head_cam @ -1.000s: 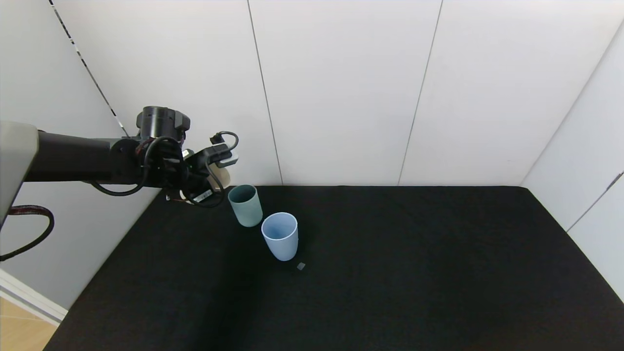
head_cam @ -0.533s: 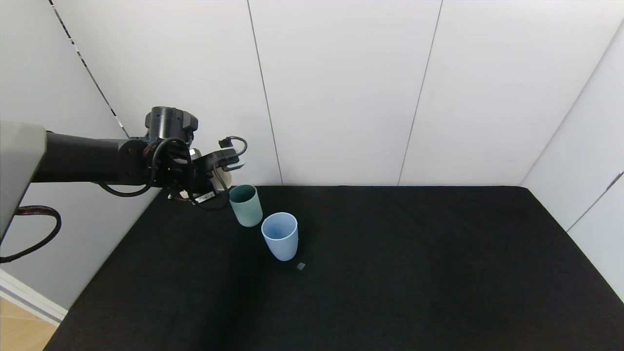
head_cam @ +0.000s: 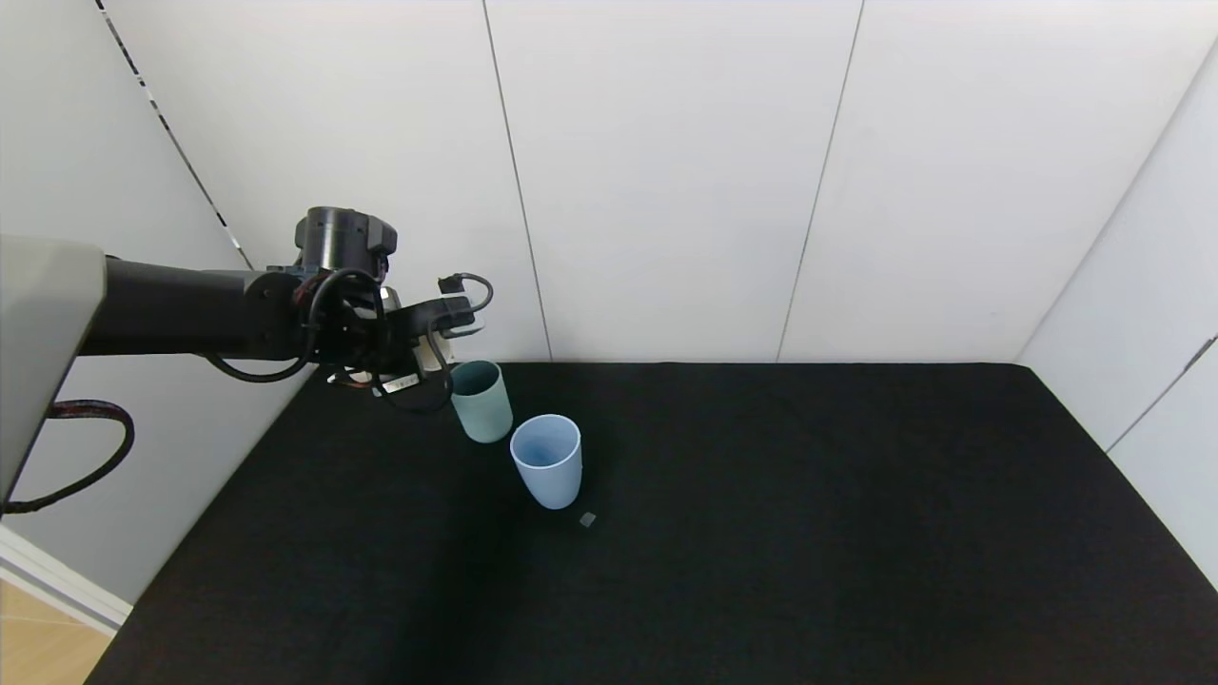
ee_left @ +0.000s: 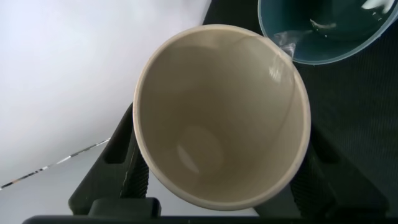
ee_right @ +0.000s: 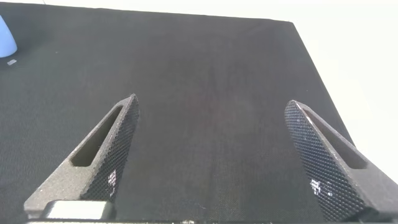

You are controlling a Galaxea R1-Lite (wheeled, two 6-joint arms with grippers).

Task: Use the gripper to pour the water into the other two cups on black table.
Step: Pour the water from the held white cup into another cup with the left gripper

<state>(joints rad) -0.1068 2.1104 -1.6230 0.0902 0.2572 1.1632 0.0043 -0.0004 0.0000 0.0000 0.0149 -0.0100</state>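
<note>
My left gripper (head_cam: 423, 344) is shut on a cream-beige cup (ee_left: 221, 118) and holds it tipped, its rim just over the sage green cup (head_cam: 481, 401) at the table's back left. In the left wrist view the cream cup's inside looks almost empty. A thin clear stream of water (ee_left: 283, 42) runs off its lip into the green cup (ee_left: 329, 28), which holds water. The light blue cup (head_cam: 547, 461) stands upright just in front and right of the green one. My right gripper (ee_right: 211, 102) is open and empty above the black table (ee_right: 205, 56), out of the head view.
A small grey scrap (head_cam: 587, 518) lies on the black table (head_cam: 809, 533) just in front of the blue cup. White wall panels close the table at the back and right. The blue cup's edge shows in the right wrist view (ee_right: 5, 34).
My left gripper has stayed by the green cup and turned, tipping the cream cup further. The two cups on the table have not moved.
</note>
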